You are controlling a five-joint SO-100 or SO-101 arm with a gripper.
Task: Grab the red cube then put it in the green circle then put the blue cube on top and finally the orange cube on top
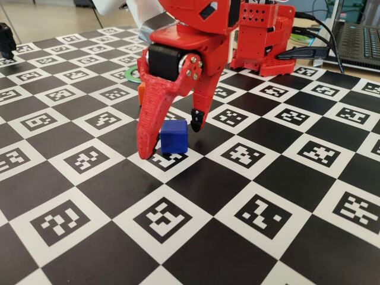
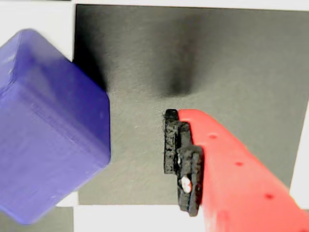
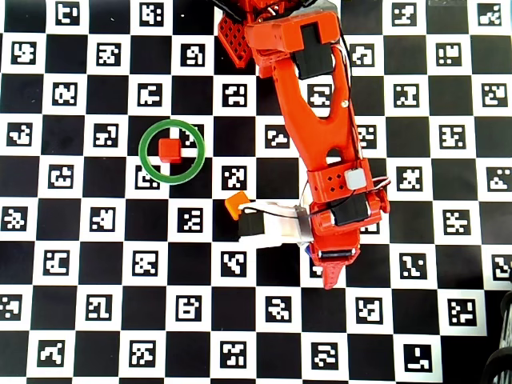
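The blue cube rests on the checkerboard between the fingers of my red gripper, which is open and lowered around it. In the wrist view the blue cube fills the left side. A gap separates it from the black-padded finger on the right, and the other finger is out of frame. The red cube sits inside the green circle. The orange cube lies on the board between the circle and my gripper. From overhead the arm hides almost all of the blue cube.
The arm's red base stands at the back of the board. A laptop and cables lie behind it on the right. A dark object sits at the far left edge.
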